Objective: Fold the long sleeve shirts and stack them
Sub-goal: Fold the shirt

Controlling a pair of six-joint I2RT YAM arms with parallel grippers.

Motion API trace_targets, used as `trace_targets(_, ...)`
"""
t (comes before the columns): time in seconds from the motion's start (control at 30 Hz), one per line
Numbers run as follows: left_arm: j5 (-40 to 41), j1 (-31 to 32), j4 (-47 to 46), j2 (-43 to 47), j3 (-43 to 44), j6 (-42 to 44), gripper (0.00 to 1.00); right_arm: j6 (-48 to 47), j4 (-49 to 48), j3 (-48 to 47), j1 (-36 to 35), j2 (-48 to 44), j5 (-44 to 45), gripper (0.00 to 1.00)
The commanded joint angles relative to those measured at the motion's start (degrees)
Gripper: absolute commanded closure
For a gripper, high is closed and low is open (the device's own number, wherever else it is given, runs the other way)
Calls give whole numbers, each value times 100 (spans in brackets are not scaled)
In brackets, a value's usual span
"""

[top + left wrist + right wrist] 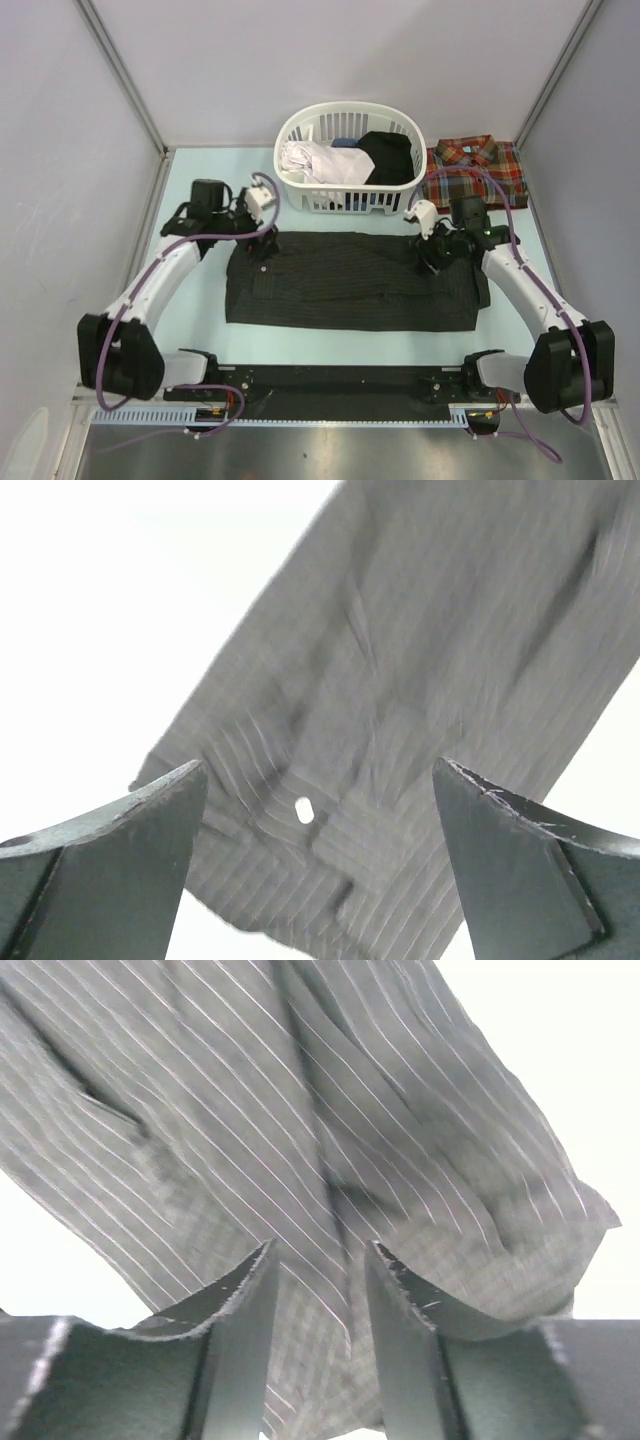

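1. The black pinstriped shirt (350, 285) lies flat in the middle of the pale blue table (200, 330). It is spread out as a wide, low rectangle.
2. The plaid shirt (475, 172) sits folded at 1 o'clock, beside a white slatted laundry basket (345, 198) at 12 o'clock. The basket holds white and black cloth.
3. The left gripper (262, 238) hovers over the pinstriped shirt's 10 o'clock corner. In its wrist view the fingers are spread wide and nothing is between them. A small pale button (305, 807) shows on the cloth below.
4. The right gripper (430, 258) is at the shirt's 2 o'clock corner. Its fingers stand a narrow gap apart, and a ridge of fabric runs into that gap. I cannot tell whether they are pinching it.
5. The step in hand looks like the next fold of the pinstriped shirt. To do it well, both grippers probably need to take matching corners at one short edge, pinching every layer. They would then carry the edge toward the opposite short edge at the same pace so the fold lands square.
6. The pinstriped cloth is thin, woven and limp. It has fine pale lines and soft creases, and raised seams near the button.
7. The plaid looks like thicker flannel in red, orange and green.
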State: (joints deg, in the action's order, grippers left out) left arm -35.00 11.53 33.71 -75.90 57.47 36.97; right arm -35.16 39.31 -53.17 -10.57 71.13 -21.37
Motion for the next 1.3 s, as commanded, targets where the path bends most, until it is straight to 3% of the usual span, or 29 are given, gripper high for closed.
trace_targets(0.0, -457, -466, -1901, 873, -16, -3163, 1, 88, -415, -255, -542, 49, -289, 53)
trace_targets(0.07, 43, -564, -2463, 1278, -376, -3860, 1, 140, -582, -422, -893, 233, -254, 52)
trace_targets(0.1, 1169, -581, -2431, 1366, -455, -4491, 1, 149, -635, -475, -1007, 443, -254, 52)
trace_targets(0.13, 1223, -634, -2318, 1376, -439, -4479, 1, 236, -774, -527, -1113, 593, -245, 52)
trace_targets(0.2, 45, -1010, -1599, 1061, -81, -3833, 0, 307, -950, -712, -1438, 987, -158, 52)
trace_targets(0.23, -102, -1117, -1118, 929, 9, -3803, 1, 403, -1012, -782, -1613, 1103, -140, 53)
trace_targets(0.33, -656, -1732, -850, 577, -130, -3952, 8, 475, -1136, -1063, -1869, 1499, -184, 55)
trace_targets(0.43, -674, -2084, -648, 357, -307, -3786, 13, 571, -1268, -1310, -2291, 1832, -157, 57)
trace_targets(0.53, -535, -2155, 105, -213, -97, -3066, 18, 738, -1540, -1503, -2800, 2096, -123, 58)
trace_targets(0.67, -560, -2418, 232, -741, -26, -2731, 22, 975, -2110, -1653, -3503, 2378, 88, 59)
trace_targets(0.9, -578, -2419, 206, -2042, 860, -2642, 32, 1432, -3858, -1776, -4620, 3159, 369, 56)
trace_targets(1.27, -235, -2410, -339, -3000, 1301, -2993, 34, 1890, -4563, -3269, -5622, 4637, 871, 54)
